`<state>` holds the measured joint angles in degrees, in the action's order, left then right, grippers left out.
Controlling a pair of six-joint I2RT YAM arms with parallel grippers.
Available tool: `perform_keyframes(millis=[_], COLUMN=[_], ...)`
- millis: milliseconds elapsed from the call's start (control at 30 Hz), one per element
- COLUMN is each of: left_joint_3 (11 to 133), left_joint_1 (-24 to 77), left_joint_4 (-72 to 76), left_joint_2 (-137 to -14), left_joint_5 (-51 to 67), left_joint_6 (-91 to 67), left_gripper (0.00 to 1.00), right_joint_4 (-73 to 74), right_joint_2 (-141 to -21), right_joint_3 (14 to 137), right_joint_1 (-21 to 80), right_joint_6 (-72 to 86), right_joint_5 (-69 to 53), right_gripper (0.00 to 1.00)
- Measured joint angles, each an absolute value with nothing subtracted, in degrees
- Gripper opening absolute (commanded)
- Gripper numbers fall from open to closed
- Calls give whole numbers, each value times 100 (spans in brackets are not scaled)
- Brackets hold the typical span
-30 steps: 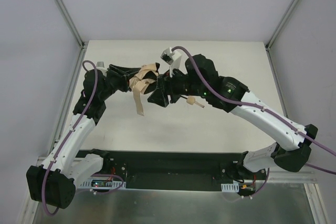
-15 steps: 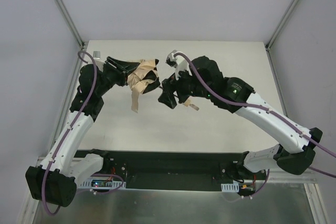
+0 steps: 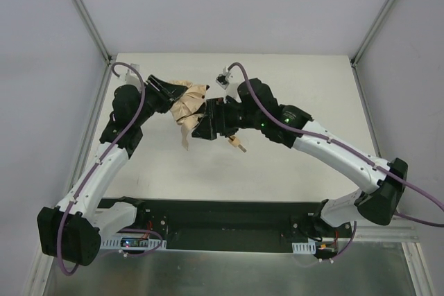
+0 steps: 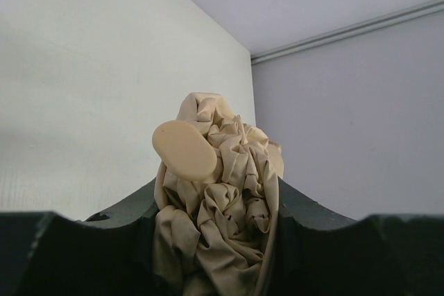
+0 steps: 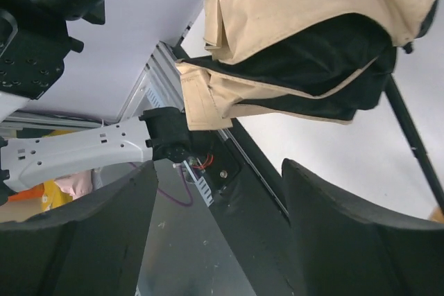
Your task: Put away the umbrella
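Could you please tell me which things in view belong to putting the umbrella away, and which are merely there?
Part of the job:
- umbrella, bunched in the left gripper
- right gripper, open close by it

Merely there:
- table
- black base plate under the arms

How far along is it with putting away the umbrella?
Done: the umbrella is folded down, its tan fabric bunched rather than spread.
In hand: the left gripper is clamped on the bunched fabric, while the right gripper stands open beside it, holding nothing.
Left: the fabric looks loose and the strap hangs free, so wrapping and stowing probably remain.
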<state>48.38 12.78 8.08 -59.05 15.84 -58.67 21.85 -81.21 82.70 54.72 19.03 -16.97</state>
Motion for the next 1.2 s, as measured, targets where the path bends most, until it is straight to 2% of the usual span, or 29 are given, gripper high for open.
perform_keyframes(millis=[133,400,600,667,800,933,1100,1200], left_joint_3=[4864,5520,5948,6082,6532,6643,5758,5057], left_joint_1=[1308,1308,1310,1308,1310,1319,1393,1579], left_joint_4=[1092,1227,1328,1428,1258,991,1000,412], left_joint_2=[-5913,-5979,-6007,-6123,-6442,-6436,-6307,-6252], left_joint_5=[1372,934,617,567,646,790,1149,1166], left_joint_6=[-5878,-6705,-7537,-7620,-7382,-6901,-6893,-6963], left_gripper=[0,0,0,0,0,0,0,0], right_joint_4=[1559,611,585,609,991,2099,3352,3675], right_joint_2=[-8230,-8272,-8508,-8621,-8621,-8160,-8009,-8038], right_joint_3=[8071,7942,8399,8630,8991,8989,9491,9649], right_joint_1=[5470,5430,5546,5575,5577,5575,5575,5575], right_joint_6=[2121,1221,456,344,99,-436,-1046,-1264], right_joint_5=[-1817,-1653,-969,-851,-690,-362,5,180], right_gripper=[82,85,74,74,82,91,92,92])
